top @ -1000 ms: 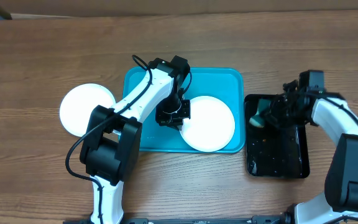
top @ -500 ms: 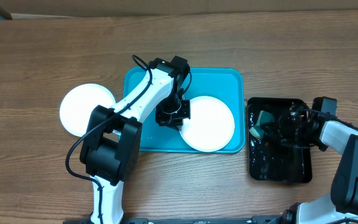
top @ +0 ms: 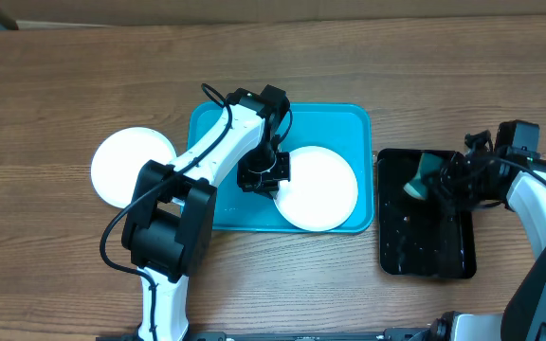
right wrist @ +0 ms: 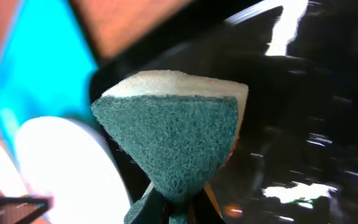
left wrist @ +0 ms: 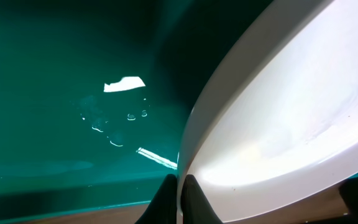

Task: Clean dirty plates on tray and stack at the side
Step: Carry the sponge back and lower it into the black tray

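Left gripper pinches the left rim of the plate on the tray — right gripper, clamped on the sponge over the black tray, lies off the plate's right edge.

1 white plate lies in the turquoise tray, a second plate just left of it.
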